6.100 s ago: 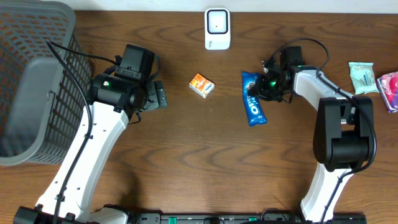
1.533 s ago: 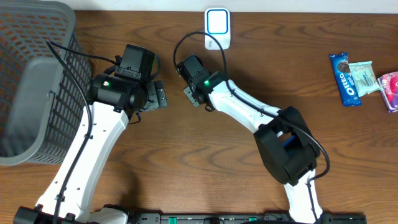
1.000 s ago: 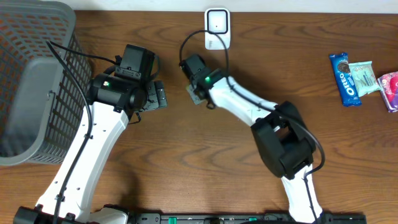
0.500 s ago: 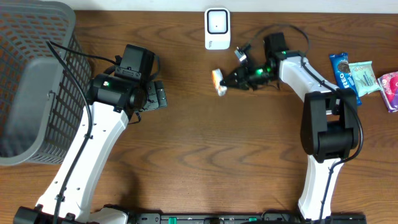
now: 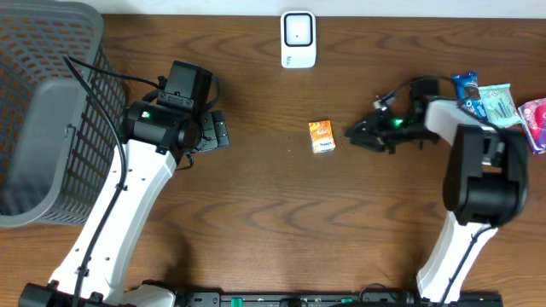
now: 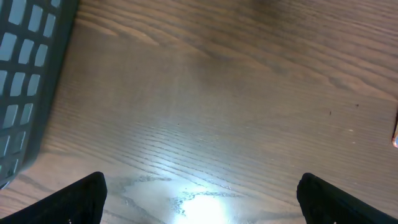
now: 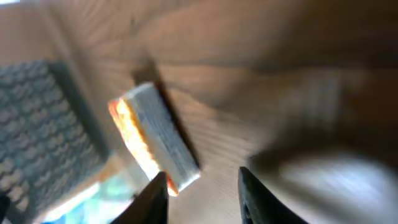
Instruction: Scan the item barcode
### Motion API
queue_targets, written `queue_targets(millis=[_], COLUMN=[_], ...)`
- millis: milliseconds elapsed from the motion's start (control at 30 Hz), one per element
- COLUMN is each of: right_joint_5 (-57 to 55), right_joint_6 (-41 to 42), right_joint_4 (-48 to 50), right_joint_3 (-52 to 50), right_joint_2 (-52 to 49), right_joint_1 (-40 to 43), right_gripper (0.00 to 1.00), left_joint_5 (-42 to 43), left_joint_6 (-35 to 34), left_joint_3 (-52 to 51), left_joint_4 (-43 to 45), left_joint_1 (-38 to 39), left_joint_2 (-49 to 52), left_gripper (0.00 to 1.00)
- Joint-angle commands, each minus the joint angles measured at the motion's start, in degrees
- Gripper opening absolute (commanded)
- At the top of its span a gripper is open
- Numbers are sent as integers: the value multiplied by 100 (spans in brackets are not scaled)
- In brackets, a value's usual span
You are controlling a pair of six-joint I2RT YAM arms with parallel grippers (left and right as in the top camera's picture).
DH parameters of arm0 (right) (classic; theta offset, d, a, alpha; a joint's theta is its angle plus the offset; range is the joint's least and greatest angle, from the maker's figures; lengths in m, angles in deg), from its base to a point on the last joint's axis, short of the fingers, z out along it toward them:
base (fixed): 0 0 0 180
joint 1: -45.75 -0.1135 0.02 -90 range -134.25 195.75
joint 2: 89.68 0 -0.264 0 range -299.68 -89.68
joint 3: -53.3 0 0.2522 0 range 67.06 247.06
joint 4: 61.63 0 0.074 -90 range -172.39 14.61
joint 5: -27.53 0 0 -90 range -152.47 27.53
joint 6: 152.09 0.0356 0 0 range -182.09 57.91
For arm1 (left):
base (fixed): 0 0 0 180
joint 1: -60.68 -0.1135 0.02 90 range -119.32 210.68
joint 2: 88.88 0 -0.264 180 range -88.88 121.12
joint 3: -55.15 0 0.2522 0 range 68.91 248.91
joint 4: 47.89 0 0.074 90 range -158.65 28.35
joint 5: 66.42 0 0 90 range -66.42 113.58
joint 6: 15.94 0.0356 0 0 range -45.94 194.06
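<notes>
Box [image 5: 322,136] lies loose on the bench [image 5: 256,213], out in the middle and well apart from the scanner [image 5: 298,38]. Right claw [image 5: 350,133] sits just beside it, jaws parted and, as far as the smeared wrist view shows, empty. Left claw [image 6: 200,190] gapes wide over bare wood. Danger now: a rushed grab clips a corner and skids the box away, or lifts it barcode-down and the scanner reads nothing.

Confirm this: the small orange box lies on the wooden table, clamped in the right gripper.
Not clamped. The small orange box lies on the wooden table, clear of the right gripper, whose jaws stand apart. The overhead view shows the gap.
</notes>
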Motion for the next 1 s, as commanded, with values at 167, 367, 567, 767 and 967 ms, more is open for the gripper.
queue_targets(millis=[167,367,567,767,967], right_joint_5=[-994,-1687,-2173,-2184,-1298], right_joint_6=[-398,-160,2,44,278], right_joint_4=[-50,256,356,361,717], right_joint_3=[269,260,260,260,295], right_joint_2=[791,610,227,-105,-79], right_joint_1=[-431,-1062,-1480,-1624,-1631], right_gripper=[48,59,55,22,1], left_joint_5=[-52,-52,-52,-52,-52], left_joint_6=[-28,-28,-28,-28,-28], left_joint_3=[28,28,28,28,28], left_joint_4=[-24,-22,-24,-24,-24], left_joint_1=[-17,-17,-17,-17,-17], left_joint_2=[-7,-7,-7,-7,-7], left_gripper=[98,98,98,98,98])
